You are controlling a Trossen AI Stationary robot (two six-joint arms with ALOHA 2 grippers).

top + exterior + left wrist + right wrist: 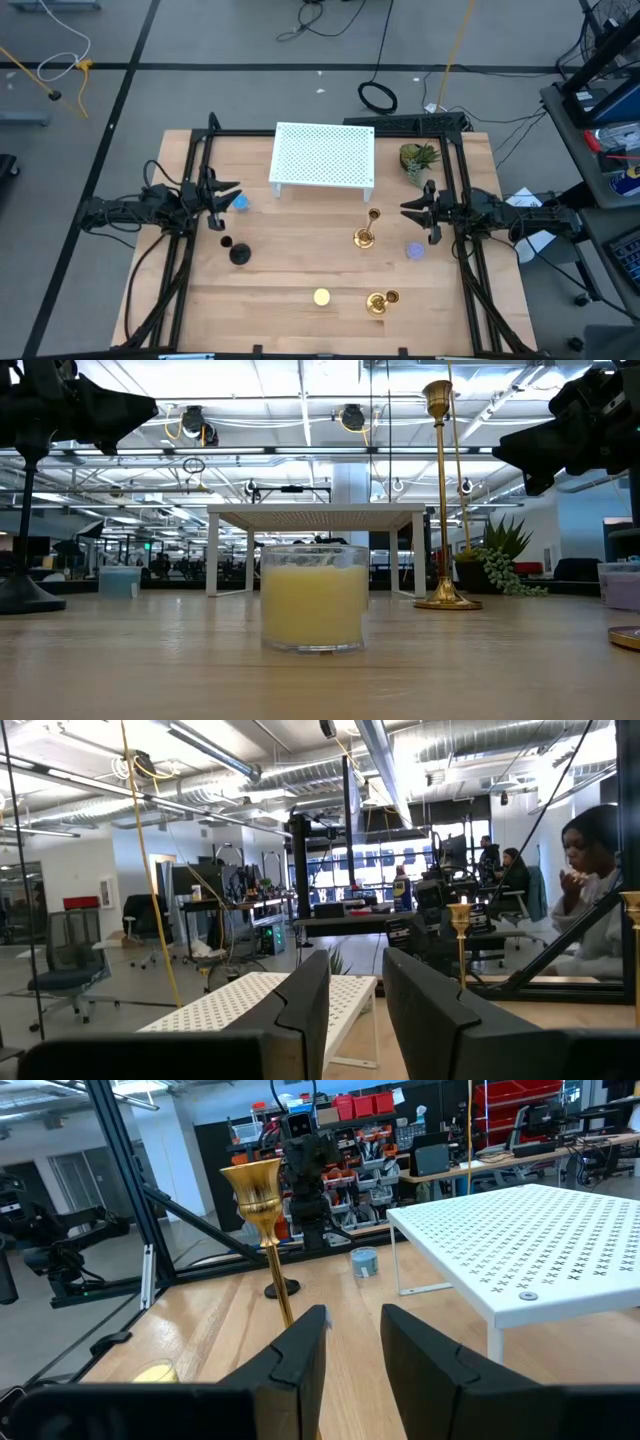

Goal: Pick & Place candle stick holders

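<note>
A: From above, the gold holders [366,232] [380,301] stand on the surface [300,280] ahead of the right jaws [417,212]; the black one [236,250] is near the left jaws [222,194].

B: Both wrist views show the jaws spread. The holders look top-heavy and slick, so grip the stem low.

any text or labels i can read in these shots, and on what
None can be read.
The yellow candle jar: no label shows.
The white rack: only punched holes, no print.
The gold holders and the black holder: no marks.
Red bins on the shelves in the room behind: any labels are too small to read.
A red sign on the far wall: too blurred to read.
</note>
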